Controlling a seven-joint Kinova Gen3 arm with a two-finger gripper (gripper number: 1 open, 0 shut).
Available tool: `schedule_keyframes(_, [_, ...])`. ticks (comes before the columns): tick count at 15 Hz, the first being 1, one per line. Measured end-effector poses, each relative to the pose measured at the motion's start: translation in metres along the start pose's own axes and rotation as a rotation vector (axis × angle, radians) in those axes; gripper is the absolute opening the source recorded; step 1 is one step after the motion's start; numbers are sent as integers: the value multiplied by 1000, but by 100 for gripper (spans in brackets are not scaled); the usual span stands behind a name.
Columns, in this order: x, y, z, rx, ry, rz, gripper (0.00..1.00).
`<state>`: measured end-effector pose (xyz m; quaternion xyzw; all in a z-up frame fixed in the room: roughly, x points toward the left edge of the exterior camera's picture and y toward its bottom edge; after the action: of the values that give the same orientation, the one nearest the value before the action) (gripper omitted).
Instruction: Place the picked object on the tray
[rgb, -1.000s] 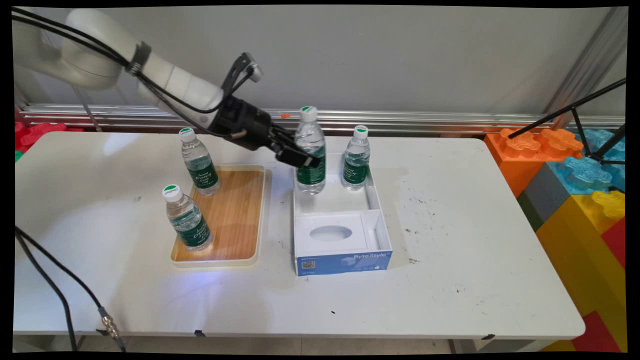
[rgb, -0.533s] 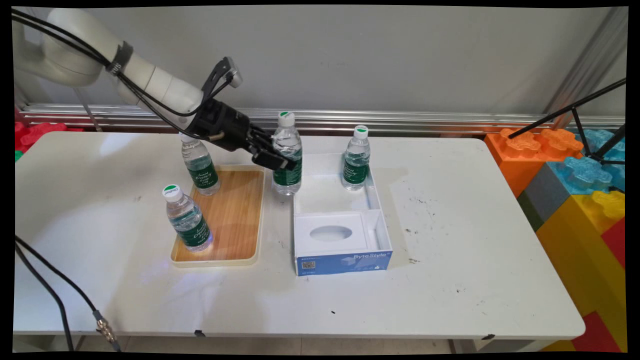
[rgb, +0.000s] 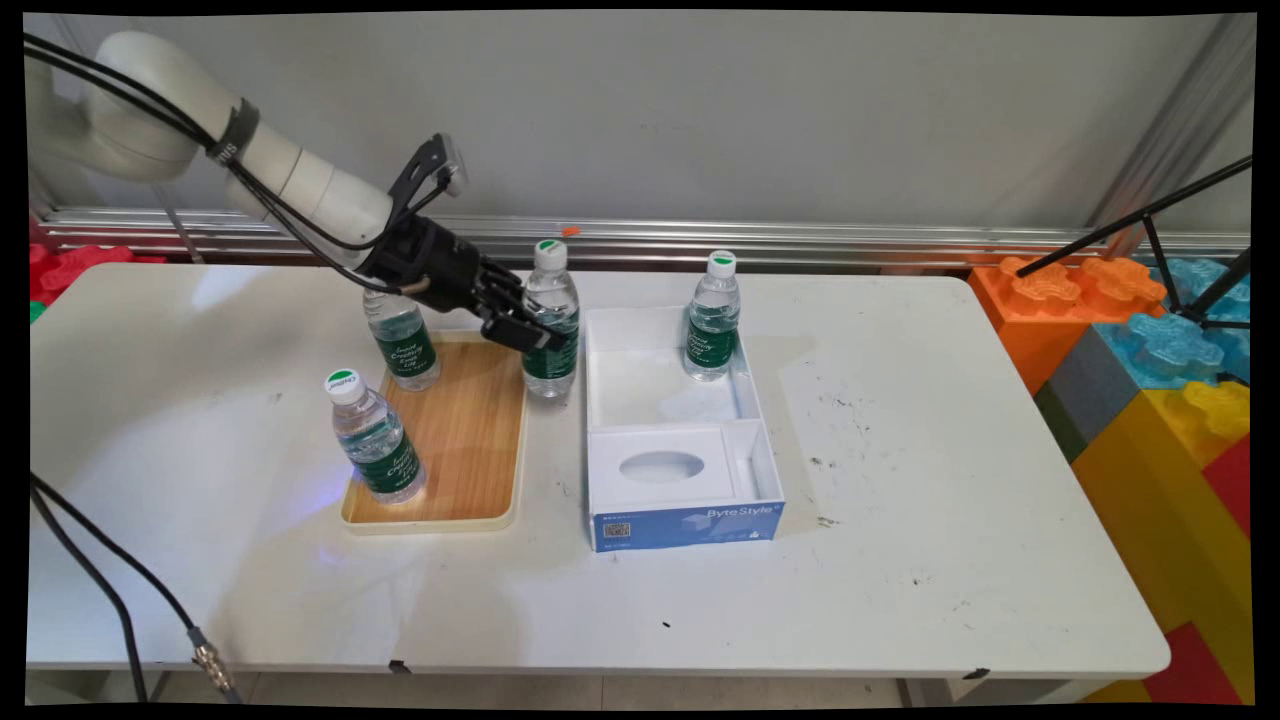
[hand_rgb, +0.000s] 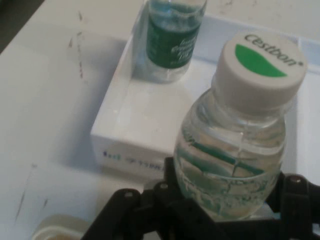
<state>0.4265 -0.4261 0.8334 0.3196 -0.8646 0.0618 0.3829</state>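
The gripper (rgb: 522, 332) is clamped on a water bottle (rgb: 551, 318) at its label band, held upright between the wooden tray (rgb: 470, 440) and the white box (rgb: 690, 470), its base over or just off the tray's right rim, can't tell which; the hand view shows the fingers (hand_rgb: 295, 192) hugging the bottle (hand_rgb: 240, 150) low on the body, cap clear above; risks, as I judge them: the thin plastic may squash and slip in the grip, since the hold is on a soft wall; the base may catch the tray's raised rim and tip the bottle if it comes down half on, half off; the arm's wrist sits just in front of the far tray bottle (rgb: 402, 340) and could knock it over with any sideways swing; hanging cables near that bottle could also snag it; counts: four bottles in all, one held, two standing on the tray with the near one (rgb: 374, 436) at the front left, one standing in the box's far right corner (rgb: 712, 318); one tray; one box; one table (rgb: 900, 520).
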Motion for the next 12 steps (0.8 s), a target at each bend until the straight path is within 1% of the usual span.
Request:
schedule_keyframes(6, [-32, -19, -9, 20, -62, 11, 0])
schedule_keyframes(9, [-46, -25, -12, 23, -86, 12, 0])
schedule_keyframes(12, [-57, -26, -12, 20, -102, 8, 0])
